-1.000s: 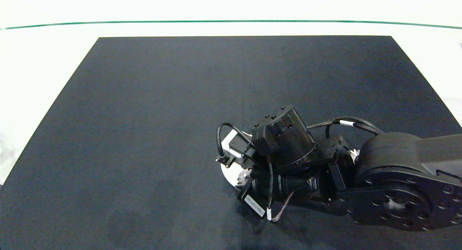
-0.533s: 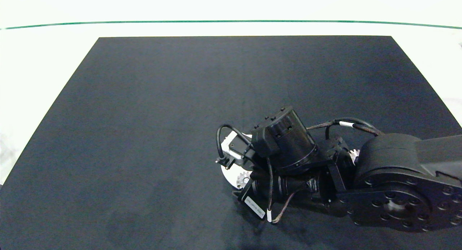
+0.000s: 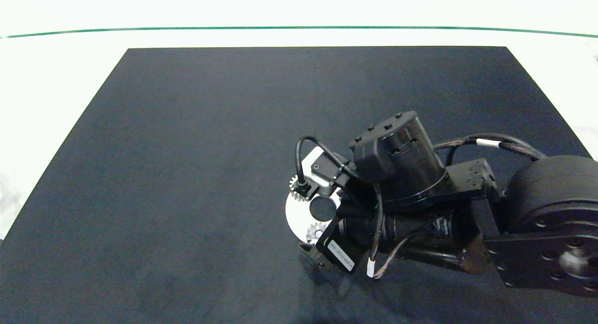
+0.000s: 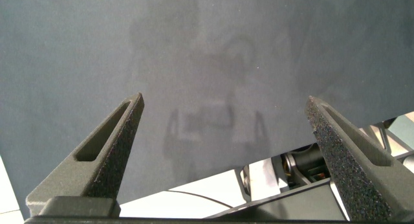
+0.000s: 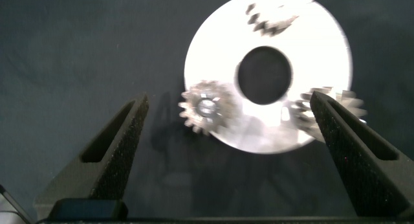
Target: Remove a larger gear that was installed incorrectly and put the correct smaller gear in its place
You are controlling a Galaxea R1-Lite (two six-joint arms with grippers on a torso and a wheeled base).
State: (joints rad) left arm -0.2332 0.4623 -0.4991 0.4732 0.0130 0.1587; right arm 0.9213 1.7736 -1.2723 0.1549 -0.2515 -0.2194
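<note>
Black mat (image 3: 187,151) filled the space under my left gripper (image 4: 224,99), whose fingers stood wide apart and held nothing. That arm was out of the head view.

The silver disc (image 3: 295,215) lay at about five o'clock from the mat's middle. A ten-o'clock gear (image 3: 297,188) sat at its rim, and a six-o'clock gear (image 3: 316,231) sat at the edge nearest me. My right arm (image 3: 467,212) came in from three o'clock and covered the disc's right side.

My right gripper (image 5: 228,98) hung over the disc with its fingers spread and clear of everything. From that wrist I saw three gears (image 5: 207,107) ringing the centre hole (image 5: 264,75), one of them partly behind a finger (image 5: 349,153). I could not tell which was the larger gear or the smaller gear.
</note>
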